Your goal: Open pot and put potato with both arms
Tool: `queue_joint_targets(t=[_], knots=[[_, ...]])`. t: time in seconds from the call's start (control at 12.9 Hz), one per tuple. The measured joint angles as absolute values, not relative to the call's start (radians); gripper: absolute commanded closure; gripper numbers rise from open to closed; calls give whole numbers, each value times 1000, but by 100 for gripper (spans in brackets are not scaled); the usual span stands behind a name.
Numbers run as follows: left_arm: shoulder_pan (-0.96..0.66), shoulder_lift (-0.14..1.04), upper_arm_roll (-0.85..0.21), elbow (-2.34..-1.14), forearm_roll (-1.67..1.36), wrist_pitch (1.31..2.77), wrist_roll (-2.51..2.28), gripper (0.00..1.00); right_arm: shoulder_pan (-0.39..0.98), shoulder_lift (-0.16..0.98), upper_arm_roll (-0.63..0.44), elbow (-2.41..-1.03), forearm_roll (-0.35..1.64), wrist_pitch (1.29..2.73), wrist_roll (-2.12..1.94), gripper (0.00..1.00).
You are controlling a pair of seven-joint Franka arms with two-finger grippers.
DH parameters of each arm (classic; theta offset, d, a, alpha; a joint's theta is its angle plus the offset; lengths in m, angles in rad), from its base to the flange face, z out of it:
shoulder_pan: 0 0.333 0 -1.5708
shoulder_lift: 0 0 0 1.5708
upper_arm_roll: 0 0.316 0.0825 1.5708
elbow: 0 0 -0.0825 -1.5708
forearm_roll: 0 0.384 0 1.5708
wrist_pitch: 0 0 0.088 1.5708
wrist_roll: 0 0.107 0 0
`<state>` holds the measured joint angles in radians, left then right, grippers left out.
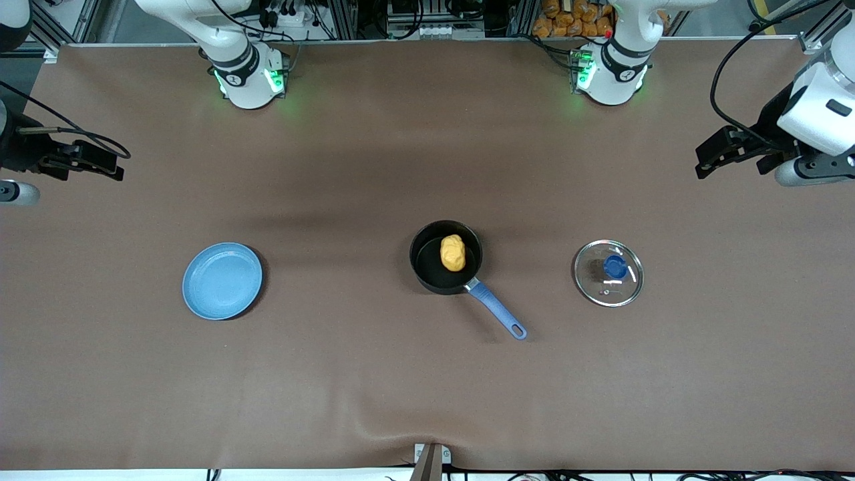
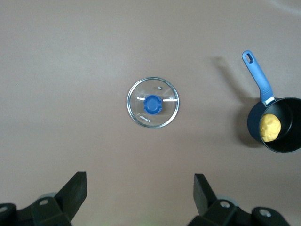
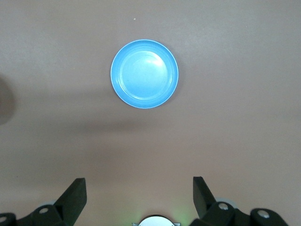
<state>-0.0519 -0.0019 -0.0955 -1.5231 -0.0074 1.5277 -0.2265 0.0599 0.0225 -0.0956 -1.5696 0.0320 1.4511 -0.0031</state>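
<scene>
The black pot stands uncovered mid-table, its blue handle pointing toward the front camera. The yellow potato lies inside it. The glass lid with its blue knob lies flat on the table beside the pot, toward the left arm's end. My left gripper is raised at the left arm's end of the table, open and empty. The left wrist view shows its open fingers above the lid, with the pot and potato off to one side. My right gripper is raised at the right arm's end, open and empty.
A flat light-blue plate lies empty toward the right arm's end of the table; it also shows in the right wrist view. The brown table cover has a small wrinkle at its front edge.
</scene>
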Motion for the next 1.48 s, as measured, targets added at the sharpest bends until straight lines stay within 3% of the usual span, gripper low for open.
queue_joint_targets(t=[1.48], knots=[[-89, -13, -40, -1534, -14, 1516, -200, 0, 51, 22, -98, -1517, 27, 1458, -4, 0]])
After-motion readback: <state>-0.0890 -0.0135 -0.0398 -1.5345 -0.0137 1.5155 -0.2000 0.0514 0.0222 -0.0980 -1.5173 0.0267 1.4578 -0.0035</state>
